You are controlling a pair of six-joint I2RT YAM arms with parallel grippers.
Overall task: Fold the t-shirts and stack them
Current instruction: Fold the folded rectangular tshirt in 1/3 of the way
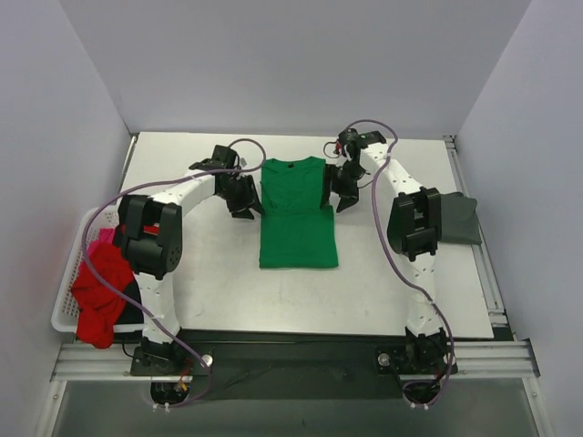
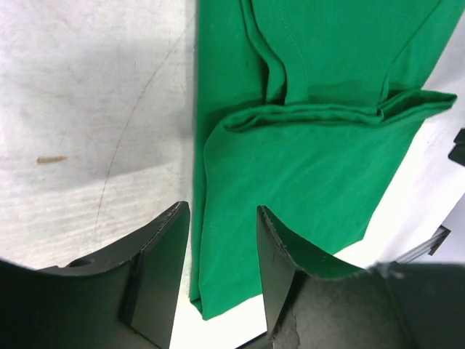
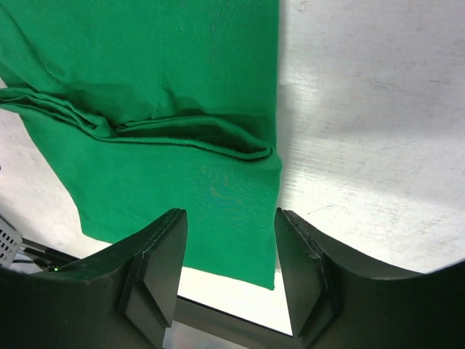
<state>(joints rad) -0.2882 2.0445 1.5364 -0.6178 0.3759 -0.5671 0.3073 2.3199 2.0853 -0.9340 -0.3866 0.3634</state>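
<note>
A bright green t-shirt (image 1: 296, 214) lies flat in the middle of the table, its sides folded in to make a long strip and its collar end far from the arms. My left gripper (image 1: 246, 205) hovers at its left edge, open. In the left wrist view the green cloth (image 2: 305, 167) lies on the table under the left gripper (image 2: 221, 211), not pinched. My right gripper (image 1: 344, 196) hovers at the shirt's right edge, also open. In the right wrist view the green cloth (image 3: 145, 87) lies loose beneath the right gripper (image 3: 229, 214). A dark grey t-shirt (image 1: 460, 218) lies folded at the table's right edge.
A white lattice basket (image 1: 66, 314) stands on the table's left side. A red t-shirt (image 1: 100, 291) hangs over its rim, with pink cloth (image 1: 105, 235) and black cloth (image 1: 133, 311) beside it. Bare white table (image 1: 228, 291) spreads in front of the green shirt.
</note>
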